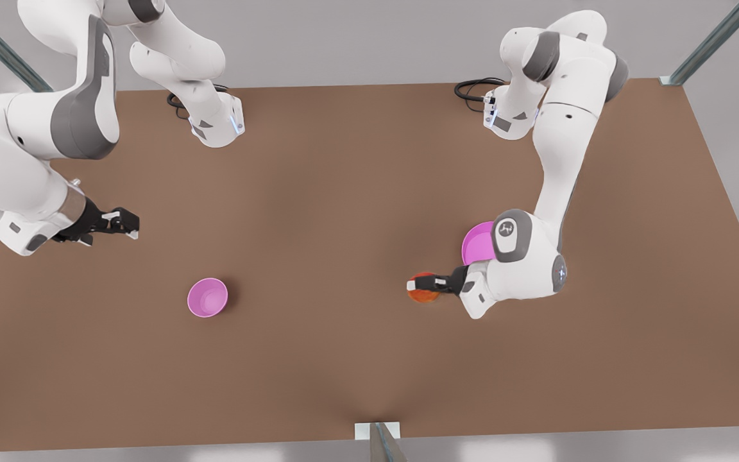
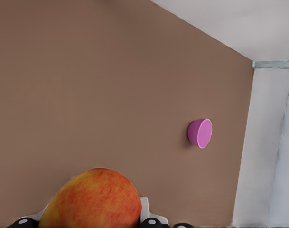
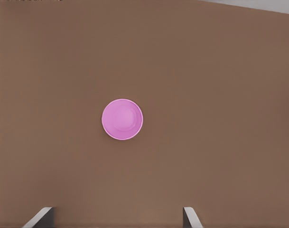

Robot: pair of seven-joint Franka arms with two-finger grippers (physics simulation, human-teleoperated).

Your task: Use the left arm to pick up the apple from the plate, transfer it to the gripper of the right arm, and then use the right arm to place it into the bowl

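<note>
One apple (image 1: pixel 422 288), round, red-orange with a yellowish patch, pinched between the jaws of the left gripper (image 1: pixel 423 283) at the front view's right, held clear of the plate (image 1: pixel 477 242), whose pink rim shows partly behind the left arm (image 1: pixel 555 160). In the left wrist view the fruit (image 2: pixel 93 199) sits between the pale fingertips (image 2: pixel 144 209), which press its sides. Judged firm, light, smooth-skinned and rather slippery; a rounded body likely to roll out of a shallow pinch, so hold is best taken across the widest part, at right angles to the present grip, for the handover. One right gripper (image 1: pixel 124 224), waiting at the front view's left, jaws spread, its fingertips (image 3: pixel 40 217) framing the table (image 1: pixel 344 192). One bowl (image 1: pixel 207 297), small, deep, pink, standing apart from both grippers, nearer the right one.
</note>
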